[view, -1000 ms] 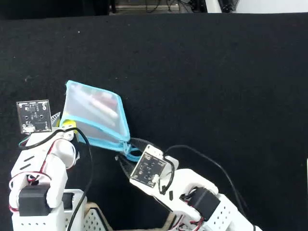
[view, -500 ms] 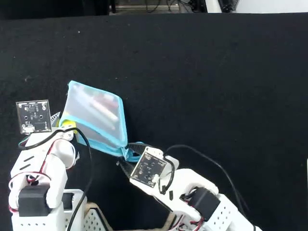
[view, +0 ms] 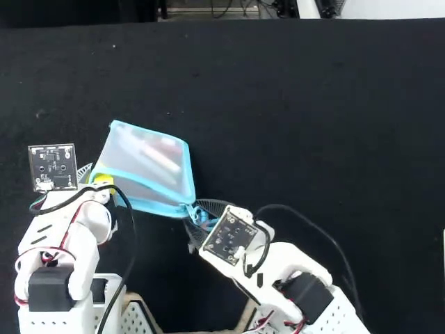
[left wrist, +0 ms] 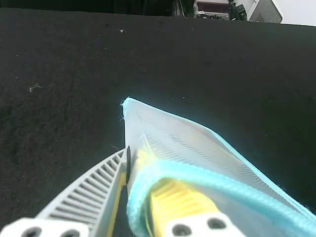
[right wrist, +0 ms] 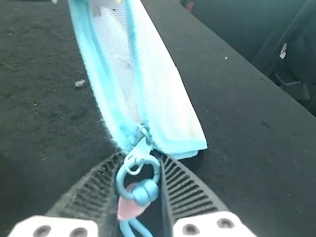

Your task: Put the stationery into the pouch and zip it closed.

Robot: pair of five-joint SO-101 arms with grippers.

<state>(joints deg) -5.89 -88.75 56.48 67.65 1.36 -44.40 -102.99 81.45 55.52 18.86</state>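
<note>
Right gripper [right wrist: 140,163] was clamped on the zipper pull [right wrist: 138,170] at the near end of the pouch [view: 149,170], which was held up above the table [view: 313,104]. Any tug should run straight along the teeth, gently. At the far end, the left gripper [left wrist: 137,170] pinched the pouch's corner as anchor.

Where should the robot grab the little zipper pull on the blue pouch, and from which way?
Grip the zipper pull by its ring and bead, coming from the corner end of the pouch, in line with the zipper. The pull hangs out past that corner, so claw fingers fit on both sides. The right claw looks shut on it just so.
</note>
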